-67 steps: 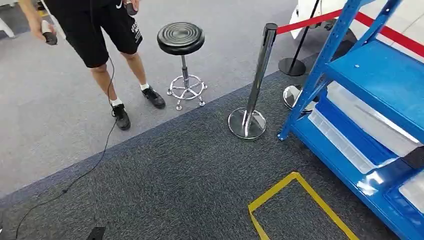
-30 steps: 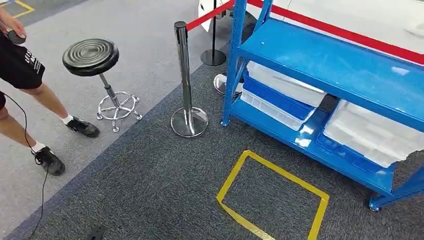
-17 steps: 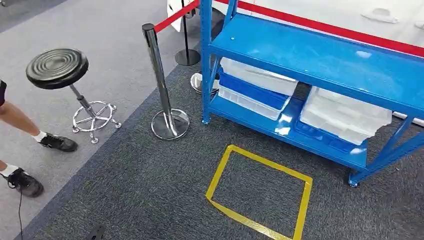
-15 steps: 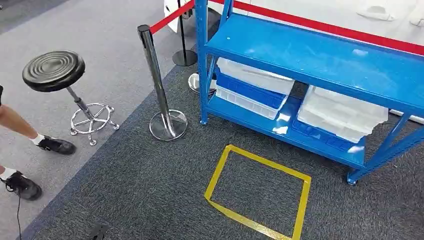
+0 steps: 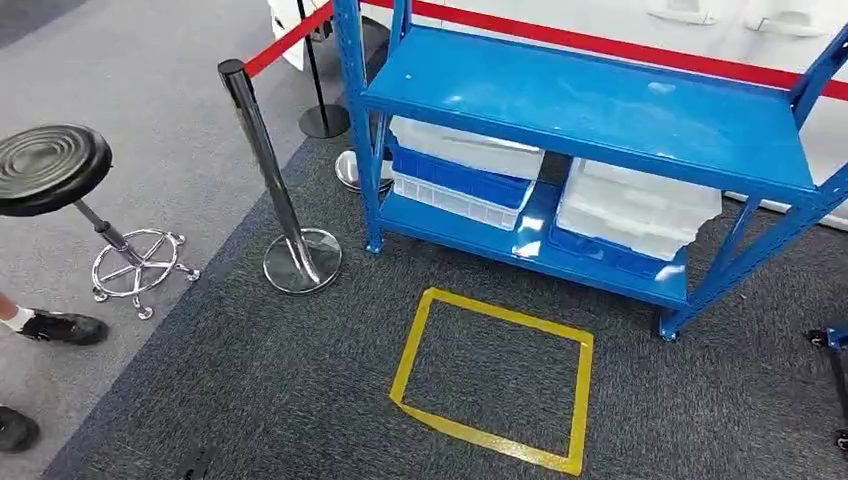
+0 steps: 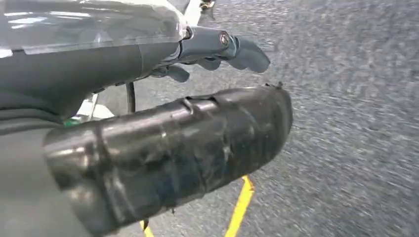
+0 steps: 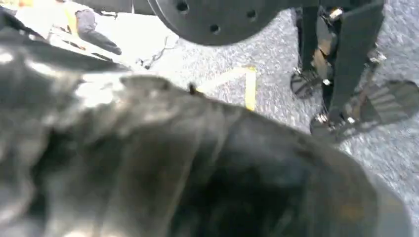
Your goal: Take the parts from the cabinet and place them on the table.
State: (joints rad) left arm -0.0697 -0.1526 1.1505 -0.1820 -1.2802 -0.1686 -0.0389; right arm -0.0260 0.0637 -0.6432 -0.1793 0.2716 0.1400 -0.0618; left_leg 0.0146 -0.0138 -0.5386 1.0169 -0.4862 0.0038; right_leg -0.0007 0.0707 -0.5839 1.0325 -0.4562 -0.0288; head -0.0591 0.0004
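Cabinet w/ bins ahead; left hand empty, fingers apart; right hand's state unclear

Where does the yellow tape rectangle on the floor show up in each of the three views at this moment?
Head view: the yellow tape rectangle lies on the dark carpet in front of the blue shelf rack, lower centre of the picture.
Left wrist view: a yellow strip shows on the carpet past the left hand.
Right wrist view: a yellow corner shows on the carpet.
Shared landmark: the dark carpet under the tape.
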